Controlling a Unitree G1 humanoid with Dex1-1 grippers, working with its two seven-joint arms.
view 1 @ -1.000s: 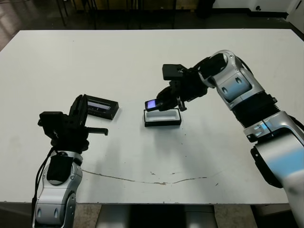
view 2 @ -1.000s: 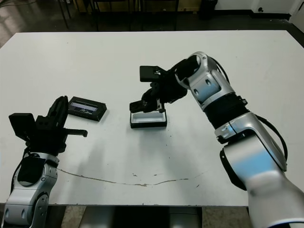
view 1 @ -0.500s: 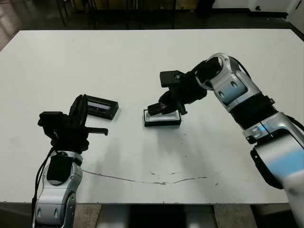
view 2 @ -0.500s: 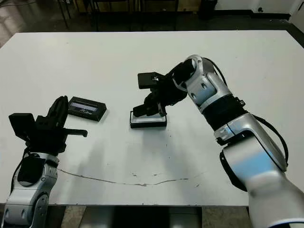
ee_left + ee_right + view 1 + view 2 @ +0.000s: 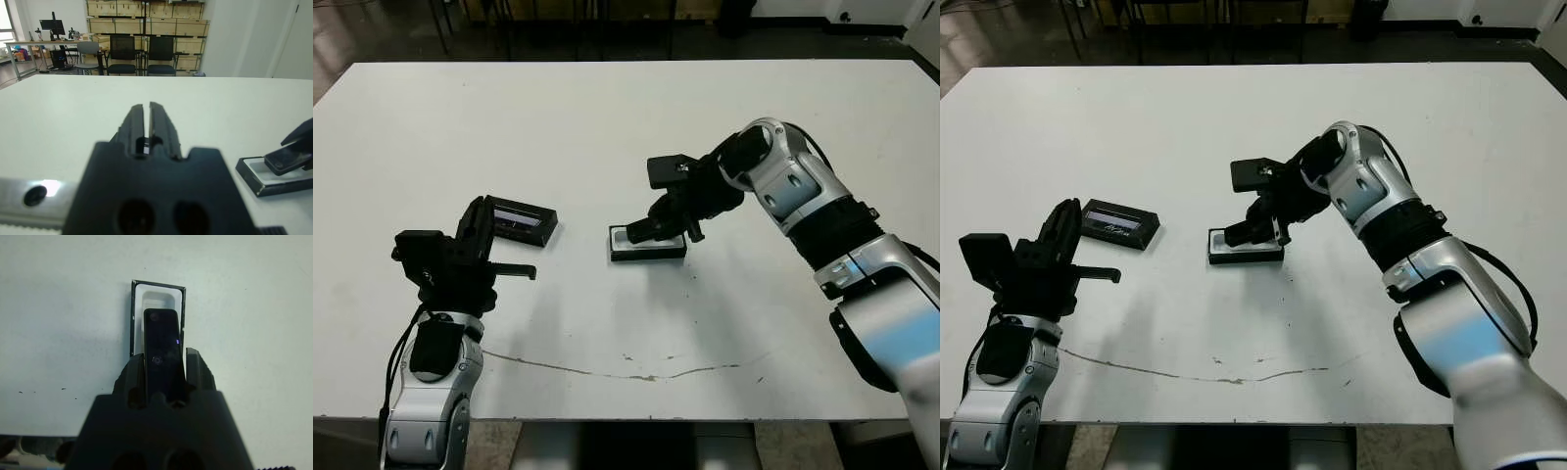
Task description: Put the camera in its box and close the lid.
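White table (image 5: 607, 117): right claw (image 5: 165, 369) clamped on camera (image 5: 164, 347) over box (image 5: 648, 244); lid (image 5: 522, 220) beside shut left claw (image 5: 146, 129)

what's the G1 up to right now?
The right hand holds the camera over the open box near the table's middle, the camera's far end low over the white lining; it is not seated yet. The lid lies apart on the table to the robot's left, just beyond the left hand, which is shut and empty above the table.
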